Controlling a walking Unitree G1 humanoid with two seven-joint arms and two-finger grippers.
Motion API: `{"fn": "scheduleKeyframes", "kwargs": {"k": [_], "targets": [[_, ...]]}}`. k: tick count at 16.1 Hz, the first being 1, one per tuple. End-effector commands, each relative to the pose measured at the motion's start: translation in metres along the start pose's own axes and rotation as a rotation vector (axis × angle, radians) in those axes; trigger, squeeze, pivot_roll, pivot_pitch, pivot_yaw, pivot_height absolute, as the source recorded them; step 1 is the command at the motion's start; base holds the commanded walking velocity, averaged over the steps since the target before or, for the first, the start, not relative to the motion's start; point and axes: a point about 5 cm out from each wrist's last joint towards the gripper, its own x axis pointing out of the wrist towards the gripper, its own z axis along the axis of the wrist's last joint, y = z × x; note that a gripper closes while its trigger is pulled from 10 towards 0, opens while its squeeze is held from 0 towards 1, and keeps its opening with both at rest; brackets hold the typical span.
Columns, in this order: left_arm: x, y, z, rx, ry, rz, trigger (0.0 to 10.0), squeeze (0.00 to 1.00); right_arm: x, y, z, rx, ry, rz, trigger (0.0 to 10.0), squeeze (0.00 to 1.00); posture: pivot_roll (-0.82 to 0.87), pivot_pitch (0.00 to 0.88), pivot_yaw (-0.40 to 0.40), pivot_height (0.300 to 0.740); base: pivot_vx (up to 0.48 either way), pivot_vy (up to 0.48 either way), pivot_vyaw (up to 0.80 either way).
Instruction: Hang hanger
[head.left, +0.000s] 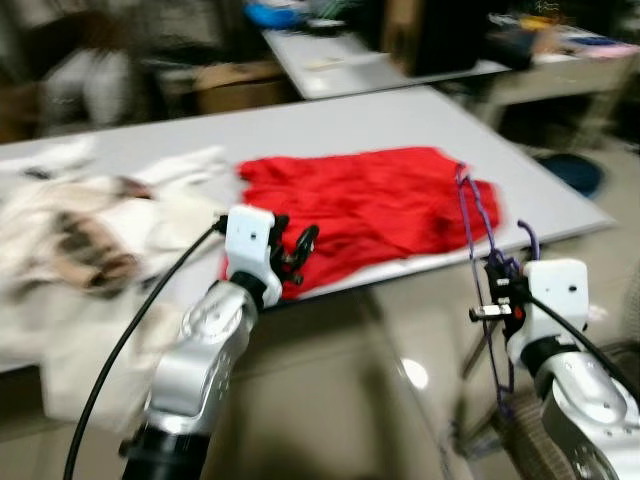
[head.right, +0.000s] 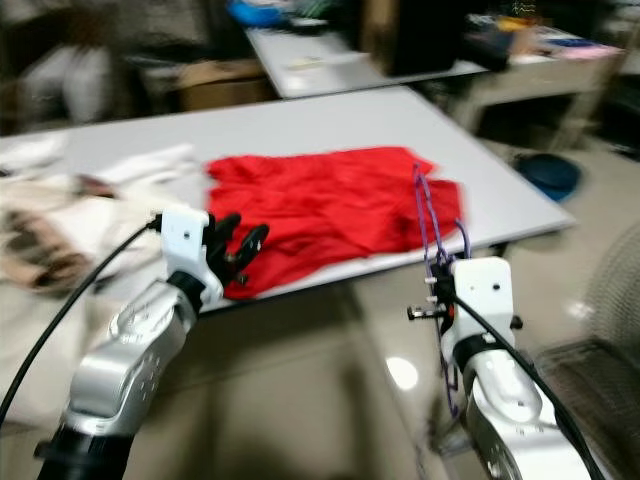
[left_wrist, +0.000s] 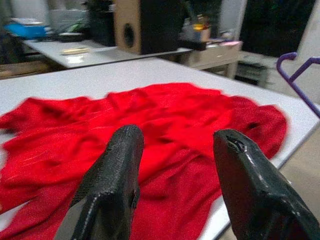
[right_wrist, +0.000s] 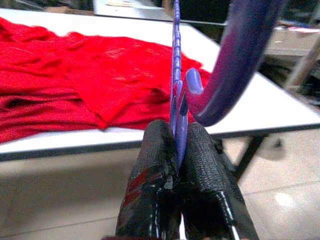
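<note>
Right gripper (right_wrist: 176, 150) jaws clamped on the purple hanger (head.left: 478, 215), long axis upright, hook end (right_wrist: 245, 55) nearest the wrist. Red garment (head.left: 375, 205) flat on the tabletop (head.left: 330, 125) at eleven o'clock. Left gripper (left_wrist: 175, 165) jaws wide, empty, over the cloth's near edge.

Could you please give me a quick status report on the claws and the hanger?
Right claw shut on purple hanger, held upright past the table edge. Left claw open, empty, over the red garment on the table. Nothing in the way.
</note>
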Motion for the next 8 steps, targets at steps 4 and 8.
{"fn": "scheduleKeyframes", "kwargs": {"k": [4, 8], "targets": [[-0.003, 0.014, -0.001, 0.01, 0.012, 0.051, 10.0, 1.0, 0.004, 0.001, 0.006, -0.04, -0.055, 0.013, 10.0, 0.0, -0.03, 0.021, 0.066, 0.74, 0.278, 0.0, 0.0], [-0.003, 0.018, -0.001, 0.022, 0.015, 0.061, 10.0, 1.0, 0.005, 0.004, 0.005, -0.024, -0.055, 0.047, 10.0, 0.0, -0.03, 0.022, 0.068, 0.74, 0.315, 0.0, -0.2]]}}
